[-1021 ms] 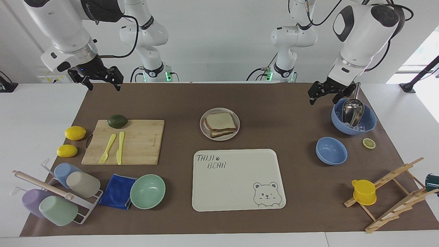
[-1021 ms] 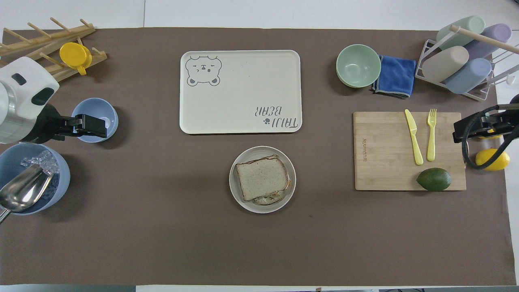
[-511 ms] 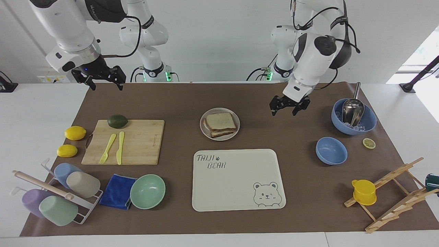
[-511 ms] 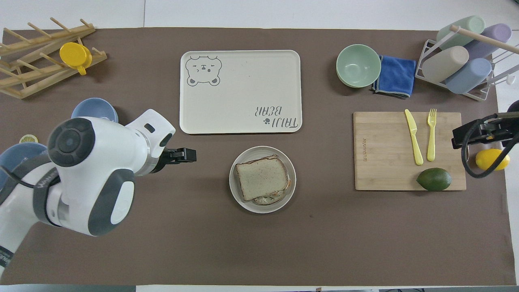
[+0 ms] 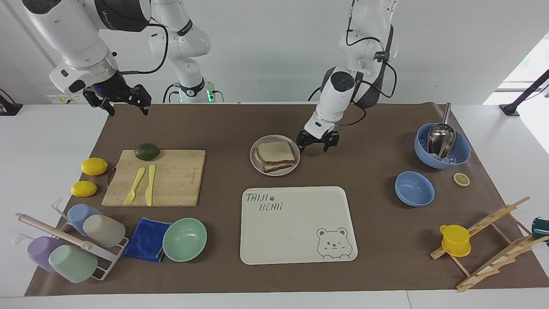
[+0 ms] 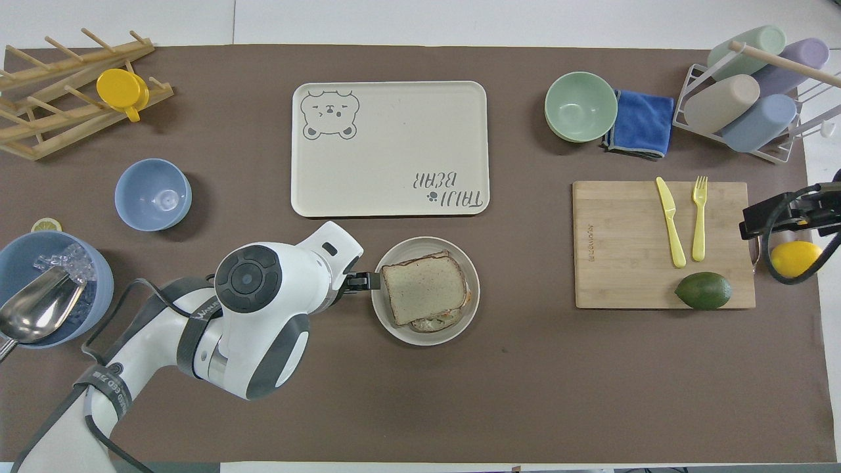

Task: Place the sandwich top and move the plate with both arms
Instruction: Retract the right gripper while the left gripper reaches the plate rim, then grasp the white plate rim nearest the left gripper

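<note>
The left end effector [image 5: 318, 145] is seen low beside the plate [image 5: 295, 164], at the rim twd the left arm's end of the worktop, fingers released and spread, nothing held. It is likely set there so one edge of the plate can be gripped; that is a judgement only. No contact w/ the rim can be confirmed.

The right end effector [image 5: 119, 99] is held up over the worktop edge near the cutting board [image 5: 171, 189], also released, empty; it is apparently waiting, since a two-arm lift needs it at the plate's other edge, not yet approached.

The sandwich top [image 5: 276, 151] is found already laid on the stack, on the plate, which sits nearer to the robots than the bear tray [image 5: 296, 249]. Placement is judged done; the plate move is pending.

Height is given by the facing view: left end effector close to the worktop, right well up. In the overhead view the left end effector [image 6: 360, 281] is mostly hidden by its own wrist, but filling under the sandwich top is shown at the nearer edge.
</note>
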